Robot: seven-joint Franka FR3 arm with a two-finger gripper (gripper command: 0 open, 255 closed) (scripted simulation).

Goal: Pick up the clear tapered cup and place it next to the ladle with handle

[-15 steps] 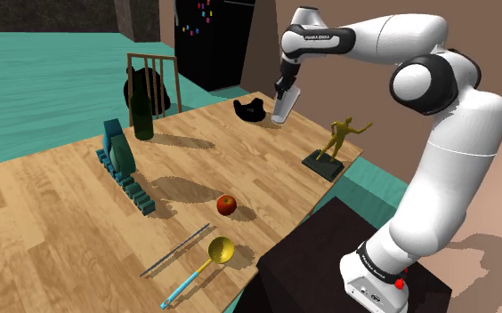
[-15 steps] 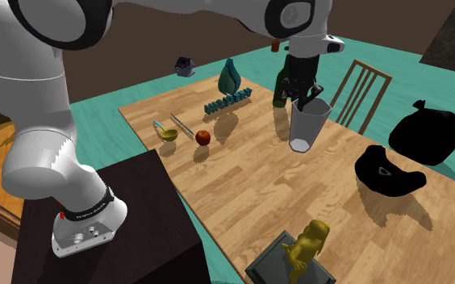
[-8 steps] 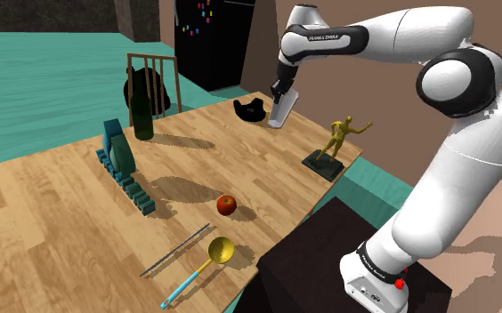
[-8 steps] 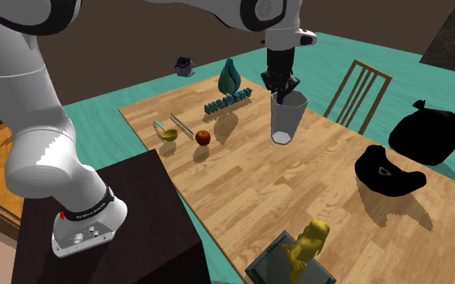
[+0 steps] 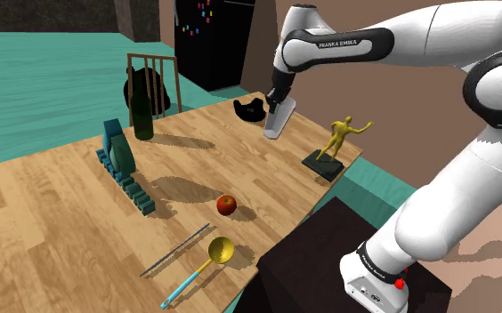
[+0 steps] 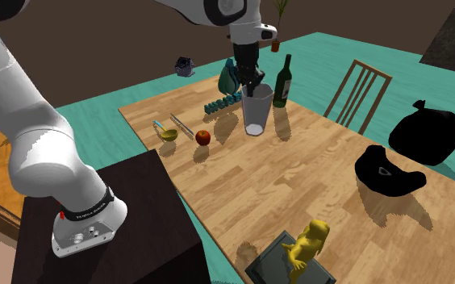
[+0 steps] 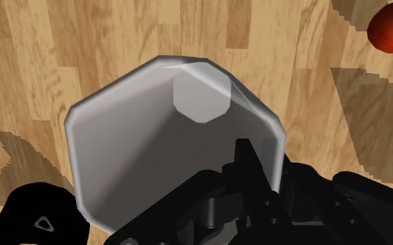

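Grey-white and translucent, the tapered cup point(image 5: 277, 119) hangs from the gripper point(image 5: 279, 98), clear of the wooden table point(image 5: 44, 222), with its rim up and its narrow base tipped toward the shoulder view's left. The fingers are clamped on the rim. The wrist view looks down into the cup point(image 7: 153, 146) to its pale base, with one finger inside the wall and the other outside it, so the gripper point(image 7: 265, 168) pinches the wall between them. The exterior views do not give that detail.

In the shoulder view the cup sits high at the far right of the table, just beside a black headset-like object point(image 5: 250, 109). The second exterior view places the cup point(image 6: 256, 111) and gripper point(image 6: 250, 81) between a green bottle point(image 6: 282, 81) and a red apple point(image 6: 203, 137).

The ladle point(image 5: 206, 261) has a gold bowl and a blue handle. It lies at the near edge in the shoulder view, well apart from the cup, with a thin metal rod point(image 5: 176, 250) just beside it and the apple further in.

A gold figurine point(image 5: 336, 140) stands on a dark base near the right edge. The second exterior view also takes in a black bag point(image 6: 432, 133) beyond the wooden chair point(image 6: 363, 93).
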